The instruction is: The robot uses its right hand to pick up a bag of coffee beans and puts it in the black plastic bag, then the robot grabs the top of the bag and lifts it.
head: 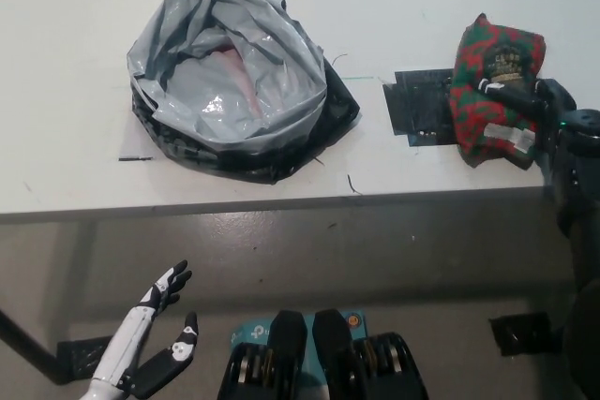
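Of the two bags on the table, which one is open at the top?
The black plastic bag, its grey lining spread wide; the red-and-green coffee bag is closed.

Plastic bag [239, 91]: on the bench [75, 63], left of centre.
Coffee bag [494, 91]: far right on the bench, partly over a mat [419, 111].
Right hand [539, 105]: touching the coffee bag's right side.
Left hand [155, 339]: near left, below the bench edge.

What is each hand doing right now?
Left hand: open, holding nothing, resting low below the table edge.
Right hand: on the coffee bag; grip cannot be told.
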